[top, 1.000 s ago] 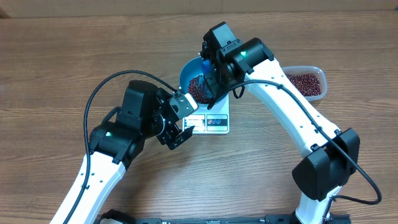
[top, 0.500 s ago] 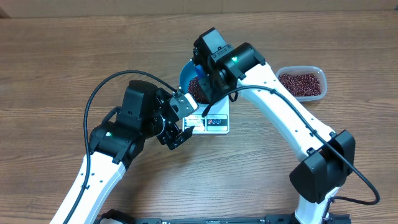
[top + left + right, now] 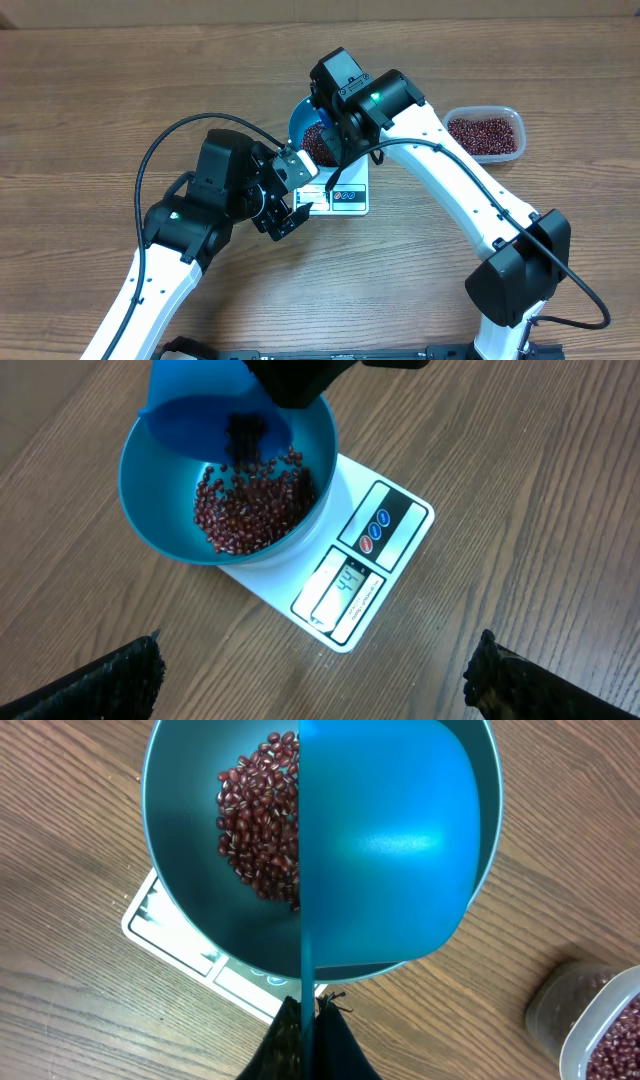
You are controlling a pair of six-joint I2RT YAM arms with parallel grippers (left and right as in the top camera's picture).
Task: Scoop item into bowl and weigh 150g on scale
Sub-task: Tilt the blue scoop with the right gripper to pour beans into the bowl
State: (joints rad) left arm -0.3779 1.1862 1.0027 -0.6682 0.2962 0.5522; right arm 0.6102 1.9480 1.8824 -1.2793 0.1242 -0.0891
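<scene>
While I tip the scoop [image 3: 380, 850] over the bowl [image 3: 190, 910], right gripper [image 3: 308, 1012]: clenched on the scoop's thin handle.
Left gripper [image 3: 288, 202]: released, jaws wide, holding nothing, hovering just beside the scale [image 3: 370, 570] on its display side.
Beans [image 3: 250, 510]: a loose layer in the bowl's bottom, with a dark blur of them at the scoop's lip; more lie in the tub [image 3: 519, 132].
Bowl: sits on the scale, hanging over the edge away from the display.
Scale: on the table [image 3: 100, 100], about midway between its left and right edges, towards the far edge.
Tub: right of the scale, apart from it.
Bean handling, my guess: hard, light, smooth; they will roll and bounce, so no pinching, only scooping and a slow tilt.
Scoop handling: stiff light plastic; I take it by the handle, well back from the cup.
Bowl handling: light and slick; a nudge could slide it, so grip the rim if at all.
Count: one bowl, one scale, one scoop, one tub, two grippers; beans beyond counting.
</scene>
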